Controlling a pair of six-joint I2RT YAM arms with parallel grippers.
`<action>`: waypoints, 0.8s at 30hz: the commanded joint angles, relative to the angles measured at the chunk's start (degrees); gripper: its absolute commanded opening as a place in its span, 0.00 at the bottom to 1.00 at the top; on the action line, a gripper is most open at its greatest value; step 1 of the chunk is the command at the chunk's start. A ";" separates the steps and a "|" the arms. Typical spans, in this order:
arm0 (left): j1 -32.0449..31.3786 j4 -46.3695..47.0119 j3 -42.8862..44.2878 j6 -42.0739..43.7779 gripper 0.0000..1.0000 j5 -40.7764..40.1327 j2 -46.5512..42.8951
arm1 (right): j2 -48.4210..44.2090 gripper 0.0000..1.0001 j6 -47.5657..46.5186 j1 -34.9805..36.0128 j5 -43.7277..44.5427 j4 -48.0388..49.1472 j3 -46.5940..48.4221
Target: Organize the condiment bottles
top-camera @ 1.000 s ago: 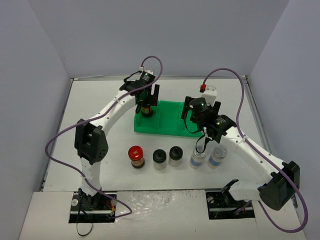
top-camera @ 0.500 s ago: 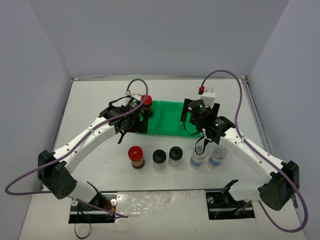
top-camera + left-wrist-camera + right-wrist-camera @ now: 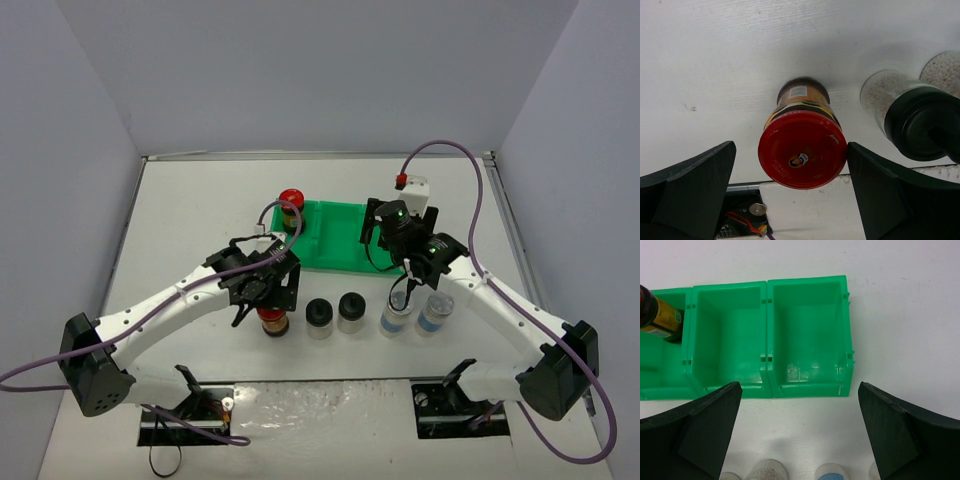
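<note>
Green tray (image 3: pixel 335 245), three open-topped compartments side by side, set toward the back of the white tabletop (image 3: pixel 180 220). Contents: one red-capped jar in the tray (image 3: pixel 290 203), upright in the left compartment, dark fill, yellow label; the middle and right compartments show bare green floors. Row on the tabletop in front of the tray, left to right: red-capped jar on the tabletop (image 3: pixel 802 150), upright, dark fill, yellow label; first black-capped jar (image 3: pixel 319 318) and second black-capped jar (image 3: pixel 351 312), pale grainy fill, just beside each other; first silver-capped jar (image 3: pixel 395 322) and second silver-capped jar (image 3: pixel 433 316), clear with blue labels. Left end effector (image 3: pixel 791 155): directly over the red-capped jar on the tabletop, jaws spread wide to either side of its cap, one at the cap's edge with contact unclear, the other apart from it; nothing gripped. Seen from overhead, it hides part of that jar's cap. Right end effector (image 3: pixel 800 390): raised near the front of the tray, jaws fully apart, holding nothing; part of the right arm (image 3: pixel 500 305) overlaps the tops of the two silver-capped jars in the overhead view
</note>
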 commanded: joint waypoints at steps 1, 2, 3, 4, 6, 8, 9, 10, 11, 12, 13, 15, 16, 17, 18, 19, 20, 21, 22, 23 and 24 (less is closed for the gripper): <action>-1.87 -1.59 -0.59 -3.87 0.90 -0.88 -2.25 | -1.78 1.00 0.98 0.54 2.60 1.98 -0.16; -1.95 -1.28 -0.95 -4.01 0.89 -0.62 -2.05 | -1.81 1.00 0.98 0.52 2.60 1.98 -0.21; -1.99 -1.12 -1.12 -4.12 0.89 -0.38 -1.74 | -1.85 1.00 0.98 0.48 2.60 1.98 -0.25; -2.07 -1.04 -1.16 -4.27 0.88 -0.22 -1.42 | -1.90 1.00 0.98 0.47 2.62 1.98 -0.30; -2.35 -1.04 -1.03 -4.61 0.87 -0.08 -0.80 | -2.04 1.00 0.98 0.54 2.69 1.98 -0.44; -2.83 -0.58 -1.10 -4.63 0.87 -0.22 -0.27 | -2.29 1.00 0.98 0.47 2.87 1.99 -0.67; -2.93 -0.11 -1.25 -4.49 0.86 -0.30 -0.12 | -2.44 1.00 0.98 0.50 2.87 2.02 -0.71; -2.97 0.34 -1.39 -4.32 0.84 -0.36 0.04 | -2.57 1.00 0.98 0.53 2.88 2.05 -0.71; -2.97 0.73 -1.46 -4.08 0.83 -0.42 0.23 | -2.55 1.00 0.98 0.47 2.94 1.99 -0.71; -2.97 1.25 -1.46 -3.96 0.82 -0.36 0.46 | -2.44 1.00 0.98 0.52 2.89 2.04 -0.71; -2.97 1.66 -1.52 -3.86 0.81 -0.28 0.72 | -2.46 1.00 0.98 0.54 2.81 2.06 -0.71; -2.97 3.48 -1.94 -3.22 0.76 0.37 1.73 | -2.56 1.00 0.98 0.54 2.70 1.99 -0.71; -2.97 3.93 -1.87 -3.11 0.71 0.64 2.28 | -2.69 1.00 0.95 0.54 2.75 1.98 -0.71; -2.97 4.22 -1.73 -3.07 0.66 0.90 2.82 | -2.83 1.00 0.92 0.54 2.82 1.98 -0.71; -2.97 4.44 -1.55 -3.03 0.61 1.15 3.29 | -3.01 1.00 0.90 0.54 2.88 1.96 -0.77; -2.97 4.53 -1.30 -2.99 0.57 1.41 3.63 | -3.27 1.00 0.90 0.54 2.92 1.92 -0.94; -2.97 4.59 -1.11 -2.97 0.51 1.57 3.88 | -3.48 1.00 0.88 0.54 2.99 1.89 -1.08; -2.97 4.59 -1.07 -3.00 0.40 1.50 3.92 | -3.59 1.00 0.85 0.54 3.10 1.89 -1.15; -2.97 4.59 -1.03 -3.04 0.30 1.43 3.96 | -3.70 1.00 0.81 0.54 3.21 1.89 -1.23; -2.97 4.51 -0.95 -2.97 0.22 1.34 4.04 | -3.71 1.00 0.81 0.47 3.22 1.81 -1.31; -2.97 4.07 -0.72 -2.96 0.10 1.22 4.16 | -3.72 1.00 0.86 0.51 3.22 1.80 -1.43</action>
